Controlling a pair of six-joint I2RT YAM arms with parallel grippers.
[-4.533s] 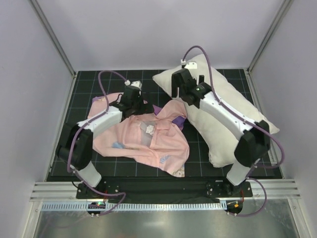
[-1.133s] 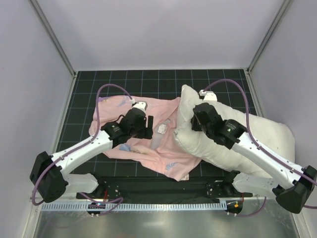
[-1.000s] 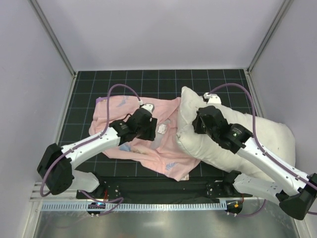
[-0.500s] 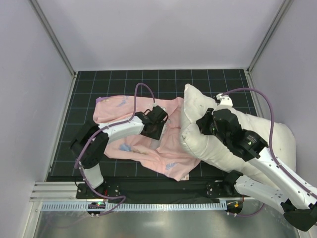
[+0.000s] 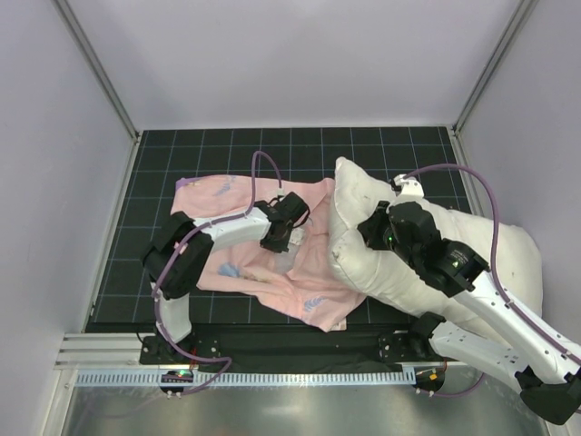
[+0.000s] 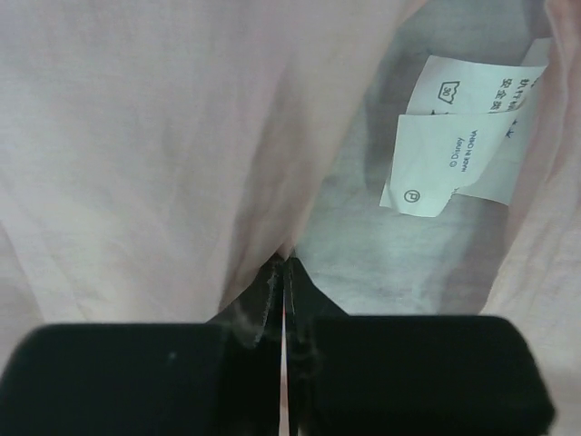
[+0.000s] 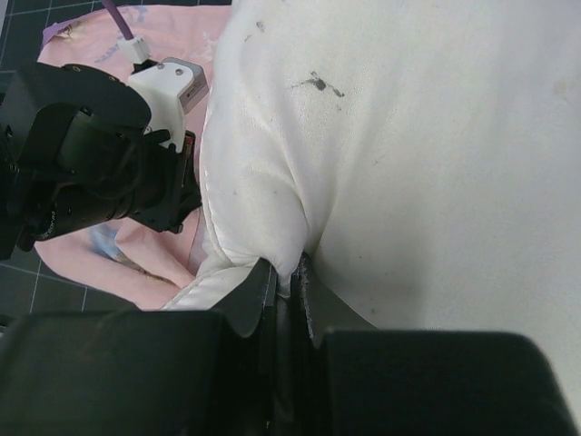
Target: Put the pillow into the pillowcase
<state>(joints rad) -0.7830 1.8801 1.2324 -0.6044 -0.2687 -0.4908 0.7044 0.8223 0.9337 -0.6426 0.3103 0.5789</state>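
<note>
While the left end effector point(image 6: 283, 271) is clamped shut on a fold of the pillowcase point(image 6: 136, 136), its pale pink inside showing, two white care labels point(image 6: 454, 136) lie near the pinch. The right end effector point(image 7: 288, 272) is closed on a pinch of the pillow point(image 7: 436, 163), whose bunched left end meets the pillowcase's right side. The pillowcase spreads over the middle and left of the surface point(image 5: 163, 150); the pillow lies along the right edge.
</note>
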